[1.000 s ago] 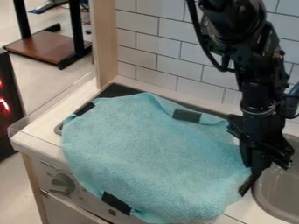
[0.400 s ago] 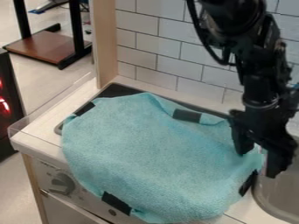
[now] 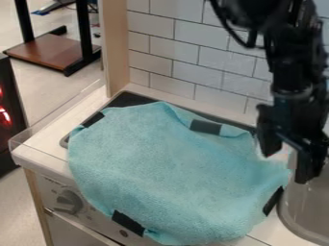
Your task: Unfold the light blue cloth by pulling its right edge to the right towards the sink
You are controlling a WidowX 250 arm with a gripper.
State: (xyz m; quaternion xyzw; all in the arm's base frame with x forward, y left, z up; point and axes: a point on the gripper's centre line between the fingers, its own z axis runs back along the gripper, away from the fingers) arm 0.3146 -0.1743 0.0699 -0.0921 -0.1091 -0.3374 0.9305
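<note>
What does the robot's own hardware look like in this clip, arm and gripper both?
The arm is black, with chunky rounded joints and a black cable looping along its side. The gripper is black too, with two broad, blocky fingers.

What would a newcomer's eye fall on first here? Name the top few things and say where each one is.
Probably the big turquoise cloth, spread in rumpled folds across the middle, with black patches along its edges. Next comes the black claw, hanging open on the right, by the cloth's right edge and the sink. Red lights glow at the far left edge.
</note>
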